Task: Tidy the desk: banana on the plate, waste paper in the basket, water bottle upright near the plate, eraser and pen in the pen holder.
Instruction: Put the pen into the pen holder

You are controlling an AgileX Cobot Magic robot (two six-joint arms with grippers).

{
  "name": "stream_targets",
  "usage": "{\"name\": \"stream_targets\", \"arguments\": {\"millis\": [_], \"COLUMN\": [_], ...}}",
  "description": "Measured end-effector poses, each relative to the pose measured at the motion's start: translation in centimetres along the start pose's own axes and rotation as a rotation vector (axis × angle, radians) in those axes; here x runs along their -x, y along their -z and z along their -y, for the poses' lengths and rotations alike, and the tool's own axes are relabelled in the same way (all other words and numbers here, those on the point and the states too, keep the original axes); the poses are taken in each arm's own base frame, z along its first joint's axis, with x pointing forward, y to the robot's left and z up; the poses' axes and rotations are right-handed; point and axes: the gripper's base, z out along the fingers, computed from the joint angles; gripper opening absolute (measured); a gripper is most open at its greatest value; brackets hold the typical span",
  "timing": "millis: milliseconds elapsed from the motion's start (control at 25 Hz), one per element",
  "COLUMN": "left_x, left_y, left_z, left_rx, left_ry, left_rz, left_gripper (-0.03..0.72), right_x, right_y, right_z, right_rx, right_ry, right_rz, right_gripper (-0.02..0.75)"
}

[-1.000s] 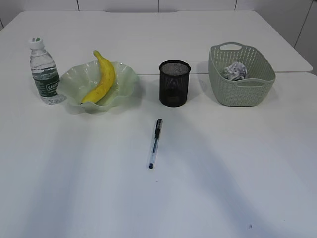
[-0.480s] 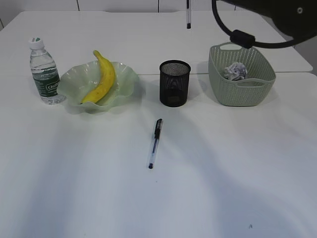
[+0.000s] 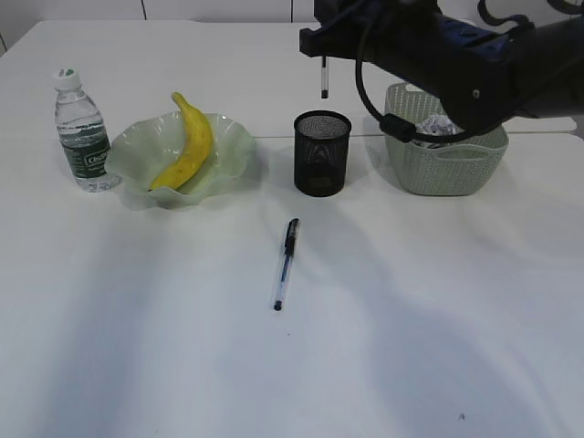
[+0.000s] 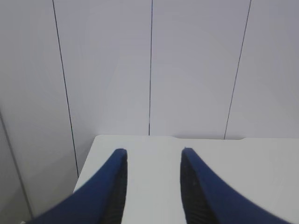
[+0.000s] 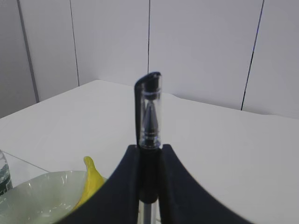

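My right gripper (image 3: pixel 322 53) is shut on a clear pen with a black cap (image 3: pixel 323 78) and holds it upright in the air, just above the black mesh pen holder (image 3: pixel 321 155). In the right wrist view the held pen (image 5: pixel 149 112) stands between the jaws (image 5: pixel 149 147). A second pen (image 3: pixel 286 263) lies on the table in front of the holder. The banana (image 3: pixel 189 144) lies on the green plate (image 3: pixel 233 151). The water bottle (image 3: pixel 80 132) stands upright left of the plate. Crumpled paper (image 3: pixel 434 126) is in the basket (image 3: pixel 447 169). My left gripper (image 4: pixel 153 151) is open and empty. No eraser shows.
The right arm (image 3: pixel 474 64) stretches from the upper right across the basket's top. The right wrist view also shows the banana (image 5: pixel 91 184) and the plate (image 5: pixel 42 196) below. The left wrist view faces a panelled wall over a table corner.
The right arm has come into view from the upper right with the pen, moving left and down until the pen hangs over the pen holder. Things on the table have not moved.
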Motion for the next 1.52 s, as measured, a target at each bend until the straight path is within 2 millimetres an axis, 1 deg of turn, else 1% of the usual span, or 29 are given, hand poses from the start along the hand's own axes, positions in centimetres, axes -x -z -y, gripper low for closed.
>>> {"name": "stream_targets", "arguments": {"millis": [200, 480, 680, 800, 1040, 1160, 1360, 1520], "left_x": [0.0, -0.1, -0.2, -0.2, -0.2, -0.2, -0.3, -0.3], "left_y": [0.0, 0.0, 0.0, 0.0, 0.0, 0.0, 0.0, 0.0], "left_z": [0.0, 0.0, 0.0, 0.0, 0.0, 0.1, 0.1, 0.1], "left_rx": [0.000, -0.001, -0.005, -0.005, -0.006, -0.006, -0.006, -0.006], "left_ry": [-0.004, -0.017, -0.018, -0.019, -0.021, -0.021, -0.023, -0.025], "left_rz": [0.000, -0.006, -0.022, -0.022, -0.026, -0.026, -0.028, -0.028], "left_gripper": [0.260, 0.260, 0.260, 0.260, 0.260, 0.260, 0.260, 0.260], "right_x": [-1.8, -3.6, -5.1, -5.3, -6.4, -6.6, -6.6, -6.0], "right_y": [-0.8, -1.5, -2.0, -2.1, -2.4, -2.7, -3.5, -3.8], "right_z": [0.2, 0.4, 0.4, 0.4, 0.5, 0.7, 1.2, 1.5], "right_rx": [-0.016, -0.055, -0.058, -0.063, -0.079, -0.089, -0.104, -0.110], "right_ry": [-0.033, -0.072, -0.058, -0.039, -0.040, -0.045, -0.048, -0.050], "right_rz": [-0.002, 0.020, 0.015, 0.045, 0.043, 0.050, 0.067, 0.083], "right_gripper": [0.059, 0.059, 0.060, 0.060, 0.060, 0.059, 0.060, 0.059]}}
